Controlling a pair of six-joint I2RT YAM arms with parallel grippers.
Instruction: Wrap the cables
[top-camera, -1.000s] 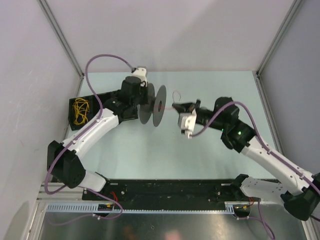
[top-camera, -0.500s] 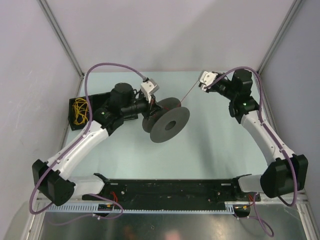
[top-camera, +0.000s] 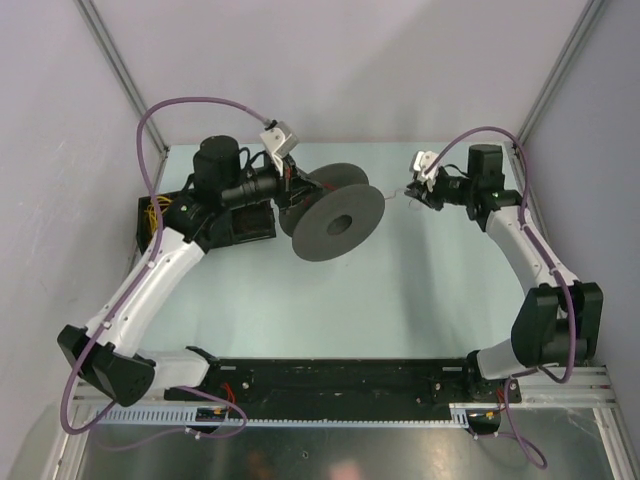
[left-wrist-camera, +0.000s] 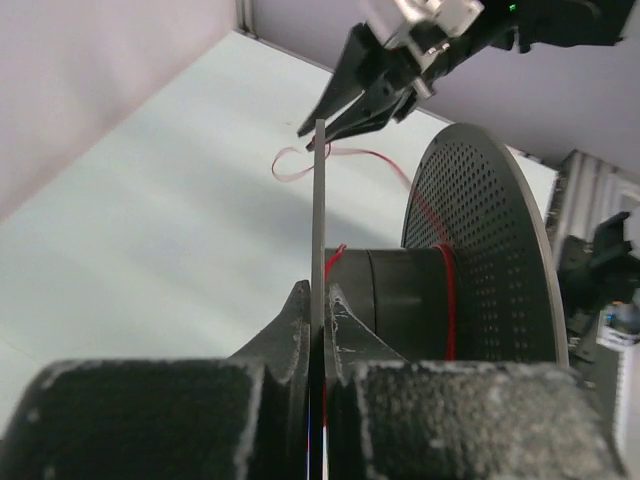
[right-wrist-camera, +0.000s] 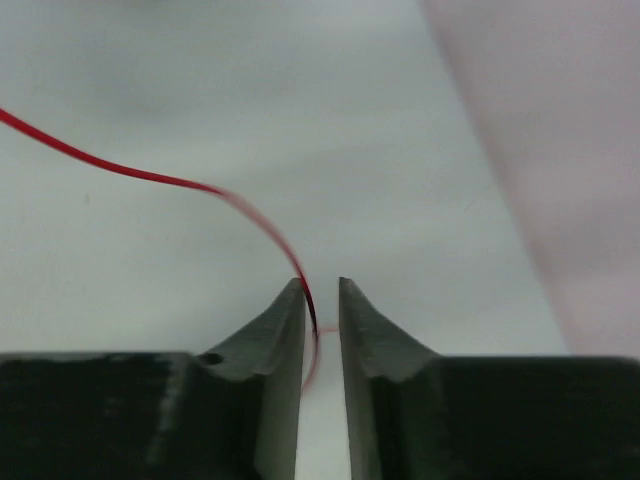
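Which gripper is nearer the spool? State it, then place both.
Left. The left gripper is clamped on the spool flange edge. The right gripper sits apart to its right, with the red wire between its fingers.

text: none legible | labels: none | numbers: none

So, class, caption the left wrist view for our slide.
Left gripper clamps the spool flange edge-on while the right gripper has red wire loose between its fingers beyond.

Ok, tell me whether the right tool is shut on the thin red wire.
Nearly shut: the right tool shows a narrow gap, with the thin red wire passing between.
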